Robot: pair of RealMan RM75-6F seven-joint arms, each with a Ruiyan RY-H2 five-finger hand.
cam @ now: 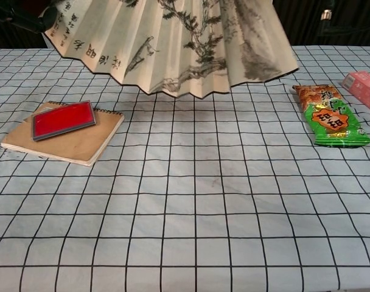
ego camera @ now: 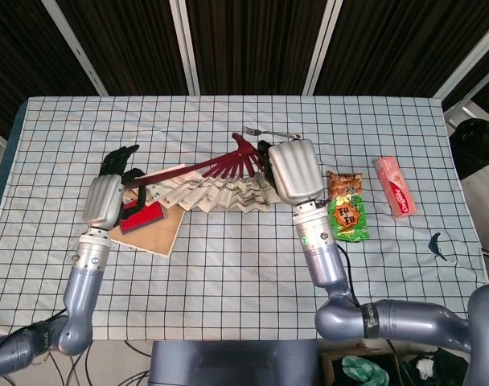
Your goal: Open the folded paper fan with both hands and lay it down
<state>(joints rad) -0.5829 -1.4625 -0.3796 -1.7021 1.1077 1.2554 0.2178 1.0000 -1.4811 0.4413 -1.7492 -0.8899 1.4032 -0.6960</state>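
1. Fan is spread wide and held above the bench, over its left-centre, partly above the notebook.
2. Left hand fingers grip the left end rib; right hand holds the other end, though its fingers are hidden behind the palm.
3. Step: lay it down. Lower both ends level and together.
4. Aim for bare cloth, off the notebook and snack bag.
5. Release only once the paper lies flat.
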